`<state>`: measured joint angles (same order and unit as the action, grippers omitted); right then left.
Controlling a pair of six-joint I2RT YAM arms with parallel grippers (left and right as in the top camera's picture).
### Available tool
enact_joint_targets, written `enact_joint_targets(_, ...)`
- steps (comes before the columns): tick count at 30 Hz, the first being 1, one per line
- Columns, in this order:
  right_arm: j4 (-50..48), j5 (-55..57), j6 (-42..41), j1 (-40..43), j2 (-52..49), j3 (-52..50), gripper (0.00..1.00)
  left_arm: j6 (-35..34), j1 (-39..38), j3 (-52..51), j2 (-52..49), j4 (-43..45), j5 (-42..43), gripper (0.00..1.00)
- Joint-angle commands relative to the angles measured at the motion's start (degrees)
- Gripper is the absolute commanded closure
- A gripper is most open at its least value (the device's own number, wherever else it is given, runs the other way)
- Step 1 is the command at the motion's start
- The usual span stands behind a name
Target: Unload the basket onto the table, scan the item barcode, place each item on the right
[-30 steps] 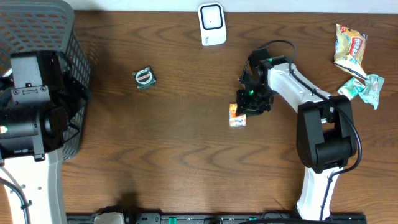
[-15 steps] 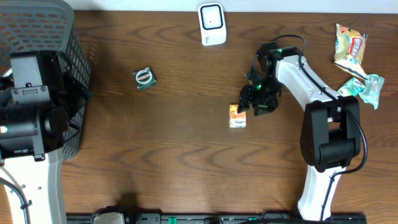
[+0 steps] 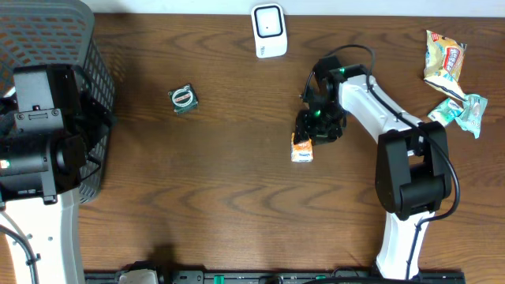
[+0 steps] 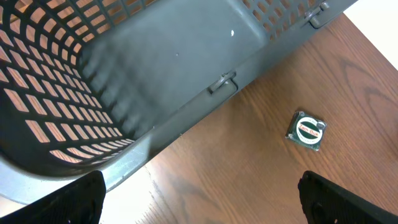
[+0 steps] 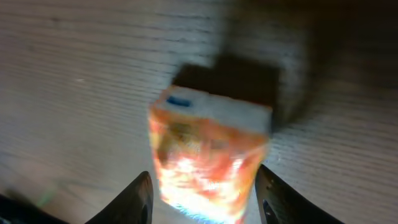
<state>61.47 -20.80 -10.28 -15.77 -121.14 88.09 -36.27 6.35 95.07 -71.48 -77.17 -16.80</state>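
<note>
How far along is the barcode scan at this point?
Done: nothing visible. In hand: right pincer straddles the orange box on the table; grip unclear in the blur. Still to do: lift it and show its barcode to the white scanner at the far edge.

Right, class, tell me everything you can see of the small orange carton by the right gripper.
The orange carton is a small boxy pack, printed orange and white with a blue mark near one end, cardboard by its look. It rests on the wooden table, mid-right. The right gripper straddles it, one finger each side; blur hides whether they touch.
</note>
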Motion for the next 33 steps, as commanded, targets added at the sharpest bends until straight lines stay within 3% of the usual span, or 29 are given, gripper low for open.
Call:
enact_joint_targets(1, -0.66, -0.15, -0.42, -0.09, -0.37, -1.60, 0.55, -0.90, 0.28, -0.31, -0.04, -0.17, -0.57, 0.02)
enact_joint_targets(15, -2.99, -0.15, -1.07, -0.09, -0.37, -3.52, 0.65, -0.90, 0.28, -0.31, -0.04, -0.17, -0.57, 0.02)
enact_joint_targets(19, -2.99, -0.17, -1.07, -0.09, -0.37, -3.52, 0.81, -0.92, 0.28, -0.31, -0.04, -0.17, -0.57, 0.02)
enact_joint_targets(21, -2.86, -0.72, -1.05, -0.09, -0.37, -3.52, 0.83, -0.90, 0.28, -0.31, -0.04, -0.17, -0.57, 0.03)
enact_joint_targets(23, -2.73, -2.84, -1.05, 0.00, -0.37, -3.50, 0.99, -0.90, 0.28, -0.31, -0.04, -0.17, -0.57, 0.02)
enact_joint_targets(33, -2.29, -28.15, 10.71, 4.81, -0.35, -2.54, 0.99, -0.90, 0.28, -0.31, -0.04, -0.17, -0.57, 0.02)
